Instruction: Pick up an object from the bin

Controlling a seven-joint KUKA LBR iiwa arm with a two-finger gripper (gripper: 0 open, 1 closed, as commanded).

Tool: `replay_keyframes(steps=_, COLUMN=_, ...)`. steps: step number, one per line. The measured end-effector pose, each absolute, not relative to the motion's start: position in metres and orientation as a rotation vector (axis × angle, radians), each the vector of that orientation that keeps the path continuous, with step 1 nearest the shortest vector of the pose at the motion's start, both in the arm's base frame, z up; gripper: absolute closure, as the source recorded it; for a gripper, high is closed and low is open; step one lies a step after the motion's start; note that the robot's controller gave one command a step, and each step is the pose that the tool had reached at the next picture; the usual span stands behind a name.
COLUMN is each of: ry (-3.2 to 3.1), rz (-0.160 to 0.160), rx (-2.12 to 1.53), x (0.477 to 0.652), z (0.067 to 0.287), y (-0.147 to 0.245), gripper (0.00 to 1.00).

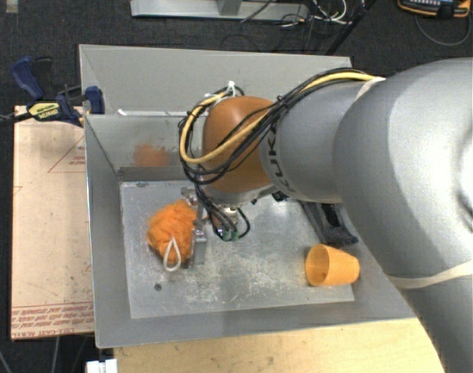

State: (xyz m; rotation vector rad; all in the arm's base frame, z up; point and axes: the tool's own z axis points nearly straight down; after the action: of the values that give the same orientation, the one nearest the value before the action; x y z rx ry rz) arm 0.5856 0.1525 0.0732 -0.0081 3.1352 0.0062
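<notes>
Jaws: you cannot tell, released or clenched | gripper (194, 235) low against right side of orange mesh pouf (168, 230), left-centre bin (244, 286) floor, likely the soft, easy target | orange cup (331, 266) on its side, near right, well apart.

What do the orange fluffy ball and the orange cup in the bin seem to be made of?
The orange ball looks like soft netting or yarn, matte: its surface is ruffled, and a white cord loop hangs from it. The orange cup, lying on its side, looks like smooth plastic: even colour, thin rim. This is not certain.
</notes>
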Motion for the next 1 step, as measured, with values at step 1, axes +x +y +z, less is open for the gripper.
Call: replay_keyframes(steps=1, ry=3.117, rz=0.008, rx=-0.336, x=0.5783, z=0.0719, y=0.1691, gripper=0.00)
